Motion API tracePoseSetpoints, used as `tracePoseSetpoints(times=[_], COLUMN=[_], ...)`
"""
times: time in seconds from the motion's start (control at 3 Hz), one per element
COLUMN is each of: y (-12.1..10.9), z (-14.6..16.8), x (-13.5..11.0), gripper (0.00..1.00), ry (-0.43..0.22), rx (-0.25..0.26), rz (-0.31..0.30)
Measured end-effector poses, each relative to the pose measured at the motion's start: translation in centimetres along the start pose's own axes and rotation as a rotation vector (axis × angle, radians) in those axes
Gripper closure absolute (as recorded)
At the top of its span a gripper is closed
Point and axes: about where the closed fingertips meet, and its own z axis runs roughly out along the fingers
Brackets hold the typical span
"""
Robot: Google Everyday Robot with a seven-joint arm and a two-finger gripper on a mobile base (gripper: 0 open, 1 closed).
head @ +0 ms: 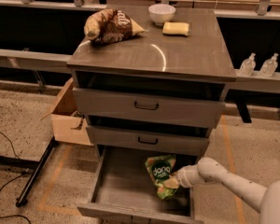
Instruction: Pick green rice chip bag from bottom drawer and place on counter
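Observation:
The green rice chip bag (160, 172) stands tilted in the right half of the open bottom drawer (122, 186), its "dang" logo facing me. My gripper (176, 179) reaches in from the right on a white arm and is shut on the bag's lower right edge, holding it up off the drawer floor. The counter (186, 52) is the shiny grey-brown top of the cabinet above. The two upper drawers are closed.
On the counter lie a brown-and-tan snack bag (110, 26), a white bowl (161, 13) and a yellow sponge (176, 28). An open cardboard box (66, 118) and a black stand leg (37, 171) are left of the cabinet. Two bottles (258, 64) stand at right.

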Motion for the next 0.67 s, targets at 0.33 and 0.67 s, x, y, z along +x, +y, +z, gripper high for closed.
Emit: tracePoseSetpoints(times=[0.33, 0.67], y=[2.5, 4.3], z=[-4.6, -10.7], x=[-1.0, -3.0], gripper=[1.0, 1.0], ry=[-0.037, -0.129], rx=[-0.11, -0.202], rz=[-0.108, -0.213])
